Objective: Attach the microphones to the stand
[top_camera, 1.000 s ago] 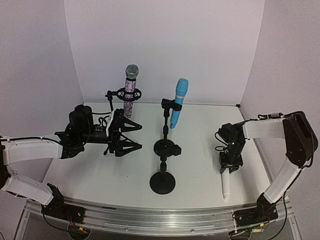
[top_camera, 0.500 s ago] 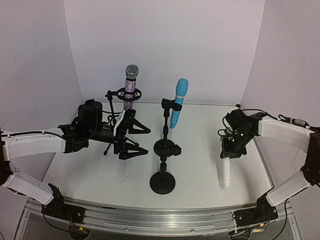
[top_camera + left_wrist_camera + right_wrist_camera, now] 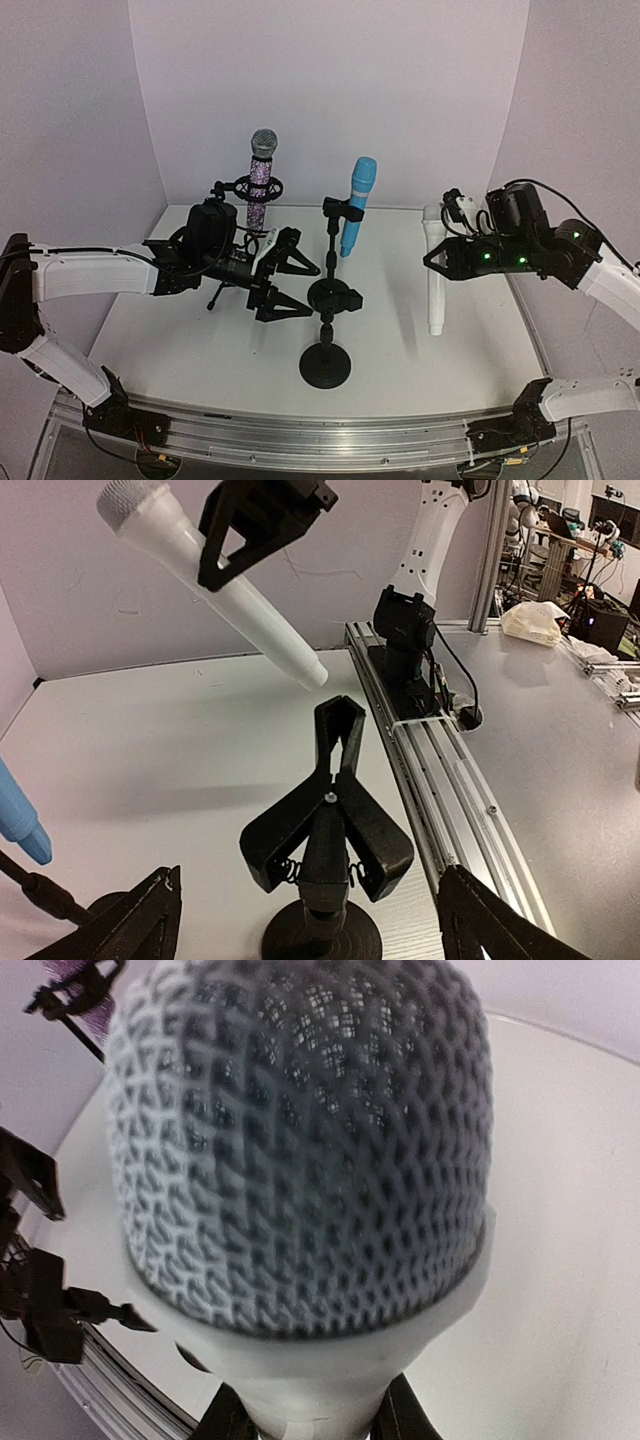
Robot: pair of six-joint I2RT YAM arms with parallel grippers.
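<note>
White microphone (image 3: 436, 305) aloft, not yet in the empty clip (image 3: 336, 297).
Clamped below its head in the right tool (image 3: 437, 262), clear of the desk (image 3: 180, 340), long axis near vertical, head up, well apart to the right of the stand (image 3: 326, 368); left tool (image 3: 297, 290) spread wide just beside that clip, the nearer arm to it.

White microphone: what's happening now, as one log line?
white microphone: in air, held by right gripper | left gripper: open near empty clip | glittery microphone, blue microphone: on stand
</note>
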